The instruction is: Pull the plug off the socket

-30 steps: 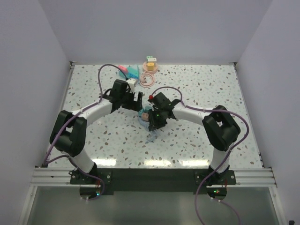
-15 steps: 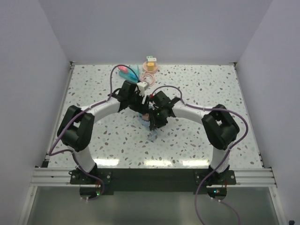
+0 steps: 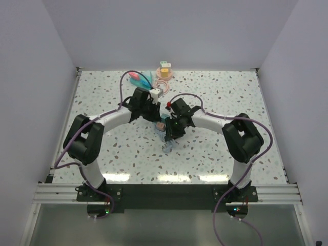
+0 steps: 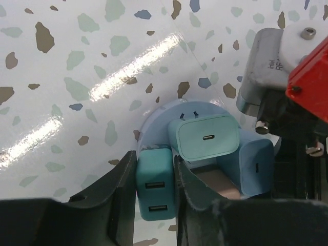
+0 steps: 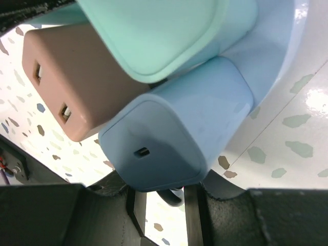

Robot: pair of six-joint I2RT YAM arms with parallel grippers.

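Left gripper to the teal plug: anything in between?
Nothing visible. In the left wrist view the left gripper has its fingers against both sides of the teal plug. The mint plug crowds one finger but does not sit between them.

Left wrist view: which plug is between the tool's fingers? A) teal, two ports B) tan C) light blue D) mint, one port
A: the teal plug, with two ports, sits between the left tool's fingers, both against its sides.
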